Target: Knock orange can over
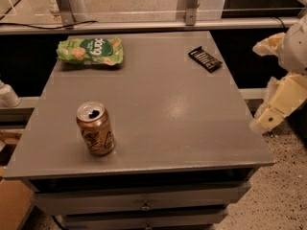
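A small, shiny orange-gold metal can [96, 128] stands upright near the front left of the smooth grey tabletop [168, 114], silver top up (its dark and pale label marks are unreadable). A crinkled green snack bag [90, 51] with white lettering lies at the back left, and a flat dark wrapper [205, 59] at the back right. The cream plastic gripper [276, 111] hangs beyond the table's right edge, well apart from the can. The gripper is fully open.

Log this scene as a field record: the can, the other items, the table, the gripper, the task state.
orange can: upright, front-left of the tabletop, nothing touching it
green snack bag: lying flat, back-left
dark wrapped bar: lying flat, back-right
table: gray top, drawers below
gripper: beyond the table's right edge, well apart from the can
task state: can not yet knocked over
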Robot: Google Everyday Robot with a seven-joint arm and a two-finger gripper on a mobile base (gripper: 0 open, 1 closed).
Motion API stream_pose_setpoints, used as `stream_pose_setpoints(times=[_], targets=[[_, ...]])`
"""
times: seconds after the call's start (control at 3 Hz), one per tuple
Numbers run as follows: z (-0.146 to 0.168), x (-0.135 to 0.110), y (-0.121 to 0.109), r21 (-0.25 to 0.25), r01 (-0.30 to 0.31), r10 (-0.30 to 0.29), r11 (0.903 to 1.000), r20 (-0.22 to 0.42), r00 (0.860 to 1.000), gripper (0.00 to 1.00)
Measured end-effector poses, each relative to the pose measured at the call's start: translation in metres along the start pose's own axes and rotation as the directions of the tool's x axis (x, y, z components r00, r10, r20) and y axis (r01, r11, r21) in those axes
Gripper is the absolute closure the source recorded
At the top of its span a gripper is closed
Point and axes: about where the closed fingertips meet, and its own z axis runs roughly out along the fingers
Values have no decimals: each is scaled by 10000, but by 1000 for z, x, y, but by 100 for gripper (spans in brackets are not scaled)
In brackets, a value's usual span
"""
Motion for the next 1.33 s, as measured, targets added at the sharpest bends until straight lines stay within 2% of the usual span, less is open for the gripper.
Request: stream_pose_setpoints(times=[0.33, 0.67, 1.0, 1.33], targets=[[11, -20, 10, -283, -137, 182, 9995, 1685, 9855, 0], [24, -55, 27, -509, 185, -5, 9985, 3333, 9428, 0], [24, -55, 27, -505, 185, -6, 9986, 3323, 9432, 0], [28, -61, 30, -709, 550, -262, 9960, 3573, 9336, 0]])
